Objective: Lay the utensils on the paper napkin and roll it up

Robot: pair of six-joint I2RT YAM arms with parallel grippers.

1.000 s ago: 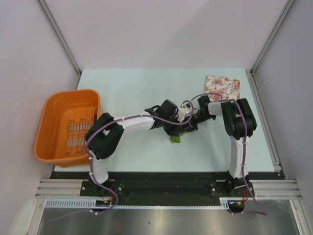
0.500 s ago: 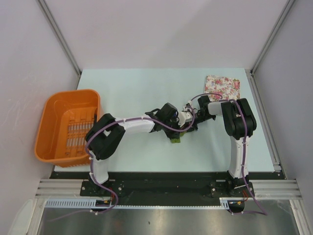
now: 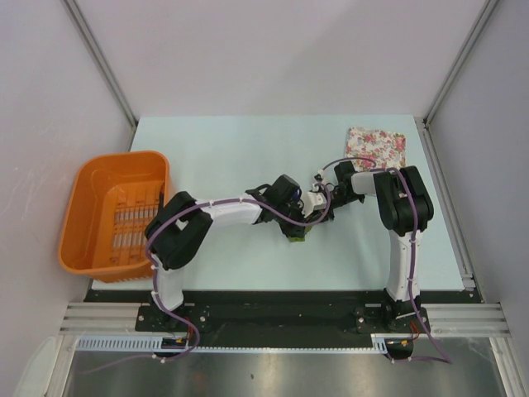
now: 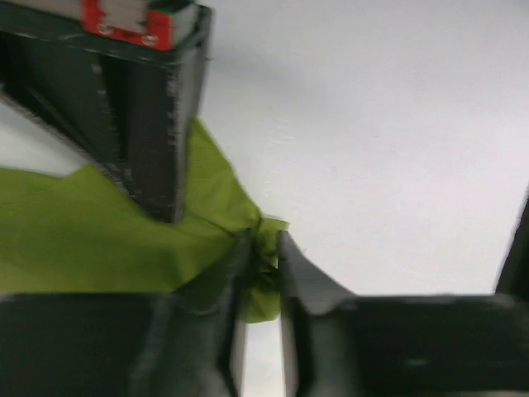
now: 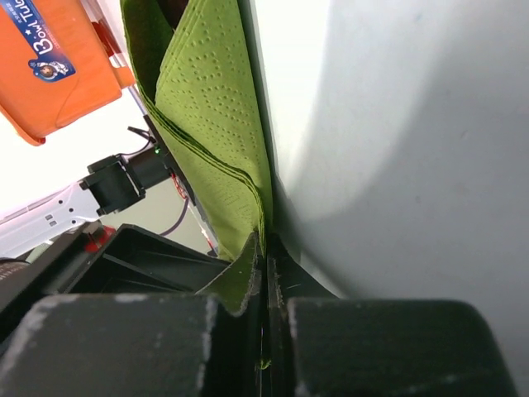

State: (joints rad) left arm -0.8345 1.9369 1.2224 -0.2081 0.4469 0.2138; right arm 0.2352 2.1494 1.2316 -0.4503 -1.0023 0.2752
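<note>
Shifted slightly nearer vs a sec ago: L end effector (image 4: 263,248). Its fingers (image 4: 235,314) sit a slit apart w/ paper napkin (image 3: 296,236) corner between; grip unclear. Napkin is mid-bench (image 3: 215,141), folded, mostly hidden under arms, long axis unclear. R end effector (image 5: 266,273) is clamped on napkin edge.

Both arms close in low over the napkin

Seen from above, the left arm (image 3: 240,211) has swung its wrist toward the bases and settled lower, bringing the left tool (image 4: 263,248) onto the napkin (image 3: 296,236). The right tool (image 5: 266,248) has stayed where it was, and a smaller green patch now shows beneath them.
</note>
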